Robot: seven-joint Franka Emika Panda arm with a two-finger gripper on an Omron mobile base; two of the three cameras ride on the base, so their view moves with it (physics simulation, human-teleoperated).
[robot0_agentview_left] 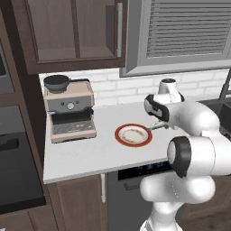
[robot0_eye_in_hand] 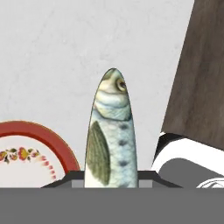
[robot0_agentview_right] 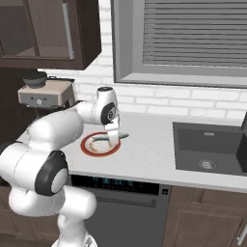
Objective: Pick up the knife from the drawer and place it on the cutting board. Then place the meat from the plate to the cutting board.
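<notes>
Left base view, left to right: coffee machine (robot0_agentview_left: pixel 70 113) at the back left of the pale worktop (robot0_agentview_left: pixel 85 153), a dark pan-like thing on top of it. Plate (robot0_agentview_left: pixel 133 135) near the middle of the worktop, red-orange rim, pale centre with a faint ring pattern. Just right of the plate, the fish (robot0_agentview_left: pixel 158 126) pokes out from under the white wrist, above the plate's right edge; whether it touches the plate cannot be told. White arm takes up the right side. Dishwasher front (robot0_agentview_left: pixel 135 173) under the worktop edge, dark wooden cabinets above, window blind top right.

Right base view, left to right: coffee machine (robot0_agentview_right: pixel 46 94), then the arm reaching over the plate (robot0_agentview_right: pixel 100 144). Hand (robot0_agentview_right: pixel 113 140) points down over the plate's right side, closed narrow on the fish (robot0_agentview_right: pixel 112 137), which lies level across the fingers, head end sticking out right past the rim. Dark sink (robot0_agentview_right: pixel 210 149) set in the worktop (robot0_agentview_right: pixel 144 154), well apart to the right.

Hand view: plate (robot0_eye_in_hand: pixel 33 148) rim with a small flower pattern at lower left, the fish (robot0_eye_in_hand: pixel 110 131) straight up the middle between the finger tips, eye at the top, pale worktop (robot0_eye_in_hand: pixel 65 52) behind it, a dark wooden surface at the right edge.
</notes>
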